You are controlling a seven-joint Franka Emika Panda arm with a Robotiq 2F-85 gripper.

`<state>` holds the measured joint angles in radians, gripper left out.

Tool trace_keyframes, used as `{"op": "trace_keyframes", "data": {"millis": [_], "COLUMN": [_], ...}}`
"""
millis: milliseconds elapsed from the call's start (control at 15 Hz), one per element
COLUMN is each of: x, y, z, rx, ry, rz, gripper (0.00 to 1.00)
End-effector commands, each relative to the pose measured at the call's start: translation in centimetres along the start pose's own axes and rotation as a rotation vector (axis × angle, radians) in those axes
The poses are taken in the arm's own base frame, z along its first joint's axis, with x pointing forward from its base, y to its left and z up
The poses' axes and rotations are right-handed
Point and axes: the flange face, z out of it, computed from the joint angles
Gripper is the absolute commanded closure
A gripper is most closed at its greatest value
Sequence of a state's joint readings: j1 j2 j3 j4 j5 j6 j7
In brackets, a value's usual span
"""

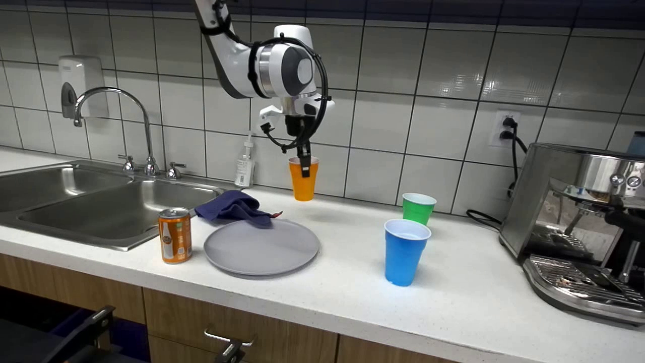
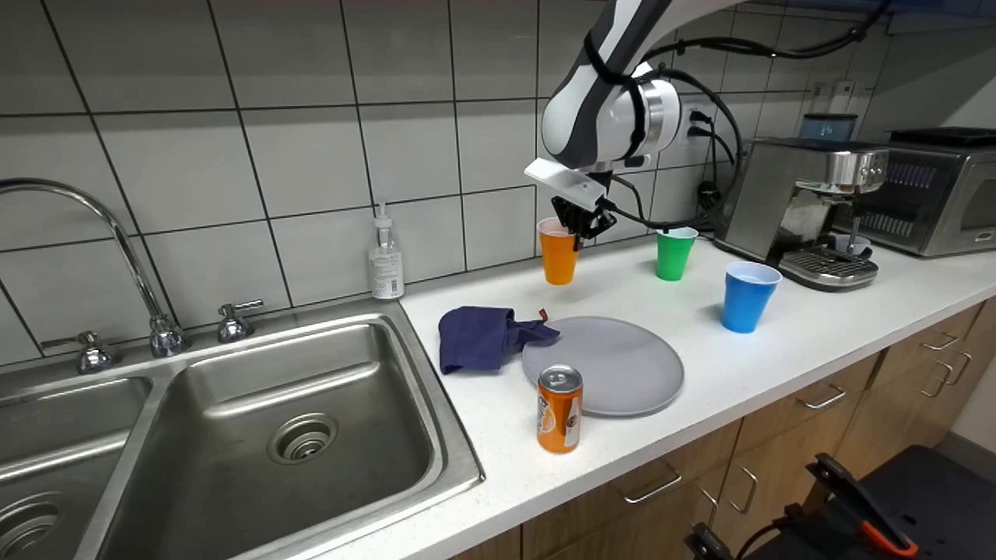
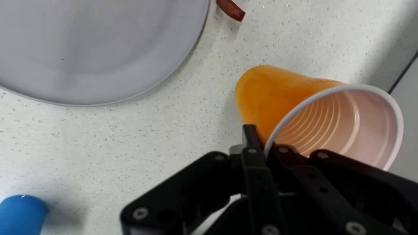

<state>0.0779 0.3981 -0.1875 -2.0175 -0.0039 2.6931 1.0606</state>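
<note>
My gripper (image 3: 266,147) is shut on the near wall of an orange cup (image 3: 271,88), one finger outside and one inside its white rim. In both exterior views the gripper (image 1: 305,164) (image 2: 577,237) holds the orange cup (image 1: 302,187) (image 2: 558,263) near the tiled wall, upright and apparently a little above the counter. A grey plate (image 1: 262,249) (image 2: 615,373) (image 3: 98,49) lies nearby. A blue cup (image 1: 403,257) (image 2: 747,299) (image 3: 21,215) and a green cup (image 1: 417,210) (image 2: 674,255) stand upright on the counter; the green cup is outside the wrist view.
A dark blue cloth (image 1: 232,205) (image 2: 478,338) touches the plate's edge. An orange can (image 1: 175,237) (image 2: 559,412) stands beside the plate. The sink (image 2: 436,467), faucet (image 1: 146,121), soap bottle (image 1: 245,166) and coffee machine (image 1: 554,166) (image 2: 809,210) border the area.
</note>
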Motion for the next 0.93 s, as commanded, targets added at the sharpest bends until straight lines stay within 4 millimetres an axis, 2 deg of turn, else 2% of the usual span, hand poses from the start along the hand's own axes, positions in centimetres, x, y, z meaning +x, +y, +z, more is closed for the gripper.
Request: {"op": "trace_keyframes", "data": {"millis": [0,400,867], "x": [-2.4,-5.9,-8.8], "y": [1.8,3.5,4.8], "z": [-1.8,-2.0,-1.9], "rx": [0.011,-0.008,-0.028], "ry": [-0.040,-0.102,-0.156], "rz": [-0.109,-0.257,-0.388], "gripper": [0.99,0.99,0.99]}}
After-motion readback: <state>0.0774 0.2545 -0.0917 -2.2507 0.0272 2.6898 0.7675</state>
